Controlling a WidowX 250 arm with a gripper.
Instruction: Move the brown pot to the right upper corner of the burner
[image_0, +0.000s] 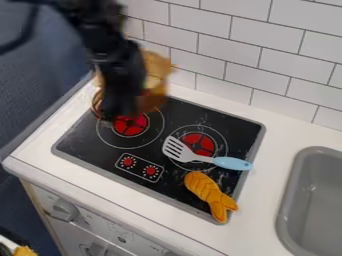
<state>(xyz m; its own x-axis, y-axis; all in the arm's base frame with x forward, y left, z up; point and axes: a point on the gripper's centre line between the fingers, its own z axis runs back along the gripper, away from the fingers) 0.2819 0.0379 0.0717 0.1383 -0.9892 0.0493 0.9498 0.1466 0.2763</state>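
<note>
See the robot's hand (120, 109) hanging down at the back left of the cooktop (175, 111), dark and blurred, with the arm slanting in from above and to the left. Can't make out the hand's state: no telling from this blur whether apart, together or clamped on the pot. Find the brown pot (155, 75) there too, partly hidden behind the hand and arm, showing on both sides of them at the cooktop's back left corner. Can't tell whether resting on the cooktop or raised above it.

On the cooktop itself, see two red burners ringed by thin pale circles: the left burner (130, 126) just in front of the hand, the right burner (200, 142) partly under a spatula (190, 155). Note the spatula's slotted white head toward the cooktop's middle and its light blue handle pointing to the right edge. Just in front, see an orange-brown toy food piece (207, 190) lying near the cooktop's front right corner. Toward the front edge, left of that piece, see a small control panel (139, 175) with two red dials.

Around the cooktop, see the white table (270, 175); to its right, a grey sink (317, 200); behind it, a white tiled wall (220, 45).
</note>
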